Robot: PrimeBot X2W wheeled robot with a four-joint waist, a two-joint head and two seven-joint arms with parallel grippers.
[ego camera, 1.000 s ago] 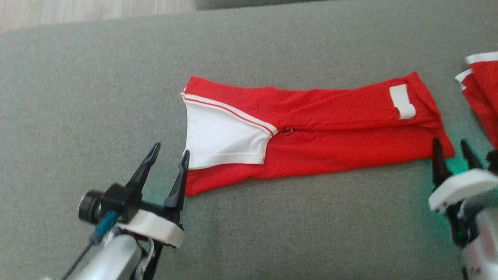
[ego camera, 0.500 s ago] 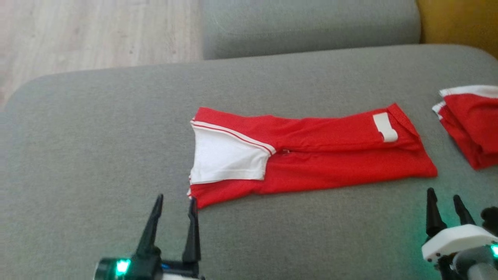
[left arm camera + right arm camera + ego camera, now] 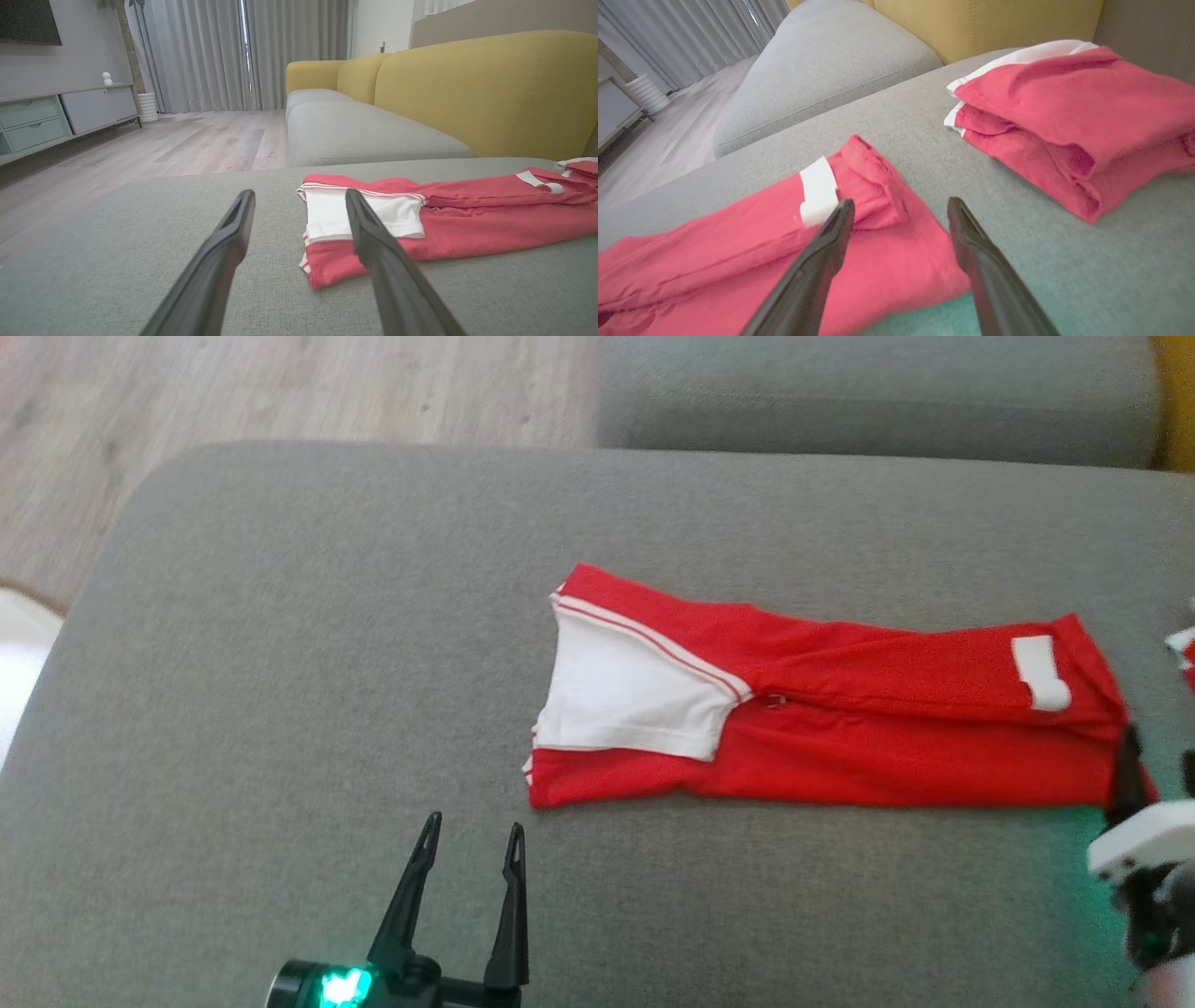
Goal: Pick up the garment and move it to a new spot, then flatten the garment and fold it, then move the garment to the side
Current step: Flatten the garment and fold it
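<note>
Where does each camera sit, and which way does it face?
Head view: on the head, down at the red garment on the cushion; left jaws open.
Left wrist view: that wrist, toward the garment's white end; own open jaws.
Right wrist view: that wrist, toward its other end and a folded pile; open jaws.
Shared: the garment.

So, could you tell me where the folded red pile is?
The pile lies upper right in the right wrist view, on the cushion, apart from the long garment.

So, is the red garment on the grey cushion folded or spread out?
Folded: the red garment lies as a long strip, layers overlapping, white panel on top.
</note>
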